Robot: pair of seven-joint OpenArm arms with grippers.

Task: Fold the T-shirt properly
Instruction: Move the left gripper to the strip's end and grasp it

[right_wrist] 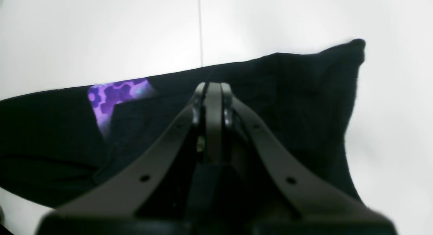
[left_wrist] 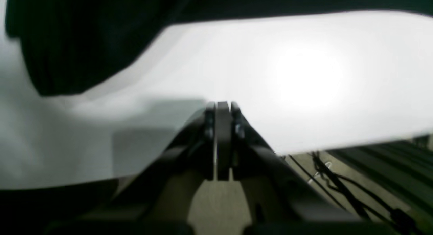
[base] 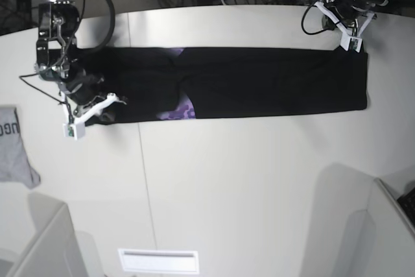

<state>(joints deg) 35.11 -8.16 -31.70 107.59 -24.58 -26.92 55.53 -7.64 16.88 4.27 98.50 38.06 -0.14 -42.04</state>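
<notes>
The left wrist view is all smear: the T-shirt (left_wrist: 84, 42) reads only as a dark mass running off the top and left edges, its weave lost. Beside it, cables (left_wrist: 341, 187) below the table (left_wrist: 304, 76) edge blur into streaks. From the base, a grey garment (base: 13, 150) left of the T-shirt is cut by the frame, lettering unreadable. On the right wrist view, the purple print (right_wrist: 115, 96) shows only a sliver; folded cloth hides the remainder.
</notes>
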